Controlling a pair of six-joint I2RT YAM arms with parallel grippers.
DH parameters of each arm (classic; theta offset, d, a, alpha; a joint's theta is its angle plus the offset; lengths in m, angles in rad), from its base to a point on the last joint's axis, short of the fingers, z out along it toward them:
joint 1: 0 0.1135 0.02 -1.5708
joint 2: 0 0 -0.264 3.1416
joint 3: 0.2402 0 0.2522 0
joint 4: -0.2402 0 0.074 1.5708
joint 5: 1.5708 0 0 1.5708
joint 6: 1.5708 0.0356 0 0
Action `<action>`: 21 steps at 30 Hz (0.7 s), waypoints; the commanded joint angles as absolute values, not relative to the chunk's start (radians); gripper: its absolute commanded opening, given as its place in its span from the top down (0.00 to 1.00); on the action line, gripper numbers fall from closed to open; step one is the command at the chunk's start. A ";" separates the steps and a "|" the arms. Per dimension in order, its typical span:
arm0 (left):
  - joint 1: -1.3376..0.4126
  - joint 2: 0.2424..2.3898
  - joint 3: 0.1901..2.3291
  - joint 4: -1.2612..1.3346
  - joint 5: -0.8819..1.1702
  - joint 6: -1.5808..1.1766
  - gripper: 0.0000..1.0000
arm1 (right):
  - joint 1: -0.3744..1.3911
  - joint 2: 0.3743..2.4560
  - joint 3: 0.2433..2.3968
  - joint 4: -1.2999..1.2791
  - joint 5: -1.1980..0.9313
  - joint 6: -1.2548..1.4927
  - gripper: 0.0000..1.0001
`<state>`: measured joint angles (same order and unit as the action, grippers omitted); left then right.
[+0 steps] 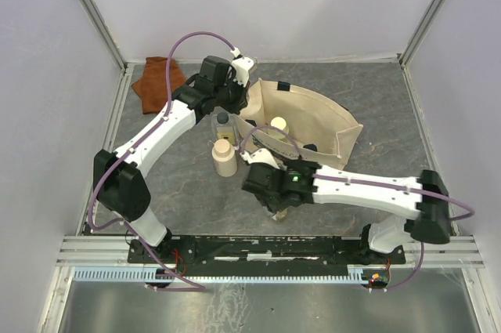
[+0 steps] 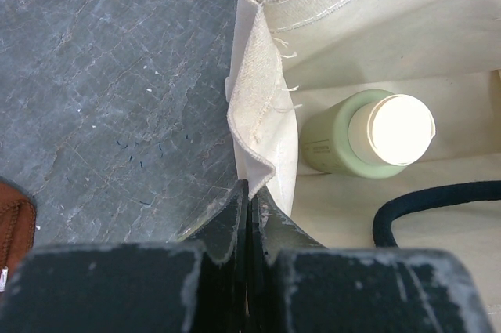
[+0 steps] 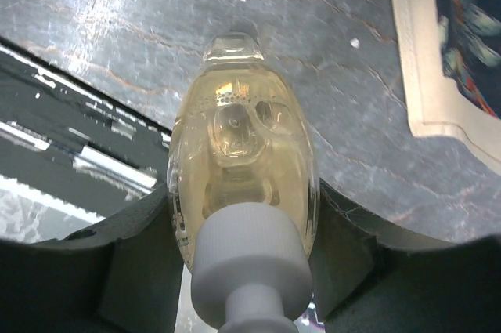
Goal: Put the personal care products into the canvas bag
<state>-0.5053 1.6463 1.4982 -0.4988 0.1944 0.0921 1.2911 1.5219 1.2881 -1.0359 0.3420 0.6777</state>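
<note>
The beige canvas bag [image 1: 329, 125] stands open at the middle back; its floral panel shows in the right wrist view [image 3: 462, 27]. The olive-green bottle [image 2: 333, 145] with a white cap [image 1: 279, 123] stands inside it. My left gripper [image 1: 237, 92] is shut on the bag's rim [image 2: 262, 114], its fingertips [image 2: 235, 204] pinching the folded edge. My right gripper [image 1: 278, 196] is shut on the amber flat bottle [image 3: 243, 145], held just in front of the bag. The cream cylinder [image 1: 224, 158] and the clear square bottle [image 1: 224, 123] with a dark cap stand left of the bag.
A rust-brown folded cloth [image 1: 159, 82] lies at the back left, its corner also in the left wrist view [image 2: 12, 223]. The bag's dark handle [image 2: 427, 200] lies inside it. A metal rail [image 1: 266, 248] runs along the near edge. White walls enclose the grey table [image 1: 180, 200].
</note>
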 commanded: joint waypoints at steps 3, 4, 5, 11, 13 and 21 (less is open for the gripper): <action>-0.491 1.583 1.482 -0.492 0.204 0.097 0.97 | 1.292 1.320 1.475 -1.200 0.425 0.750 0.83; -0.491 1.583 1.482 -0.491 0.205 0.097 0.97 | 1.292 1.315 1.505 -1.226 0.437 0.751 0.82; -0.491 1.582 1.482 -0.491 0.206 0.098 0.97 | 1.292 1.313 1.540 -1.252 0.452 0.750 0.82; -0.492 1.585 1.480 -0.489 0.219 0.098 0.97 | 1.274 1.360 1.814 -1.355 0.539 0.636 0.79; -0.491 1.584 1.480 -0.487 0.221 0.098 0.97 | 1.235 1.403 1.936 -1.380 0.540 0.579 0.78; -0.491 1.570 1.466 -0.486 0.219 0.105 0.97 | 0.996 1.567 2.313 -1.399 0.456 0.385 0.79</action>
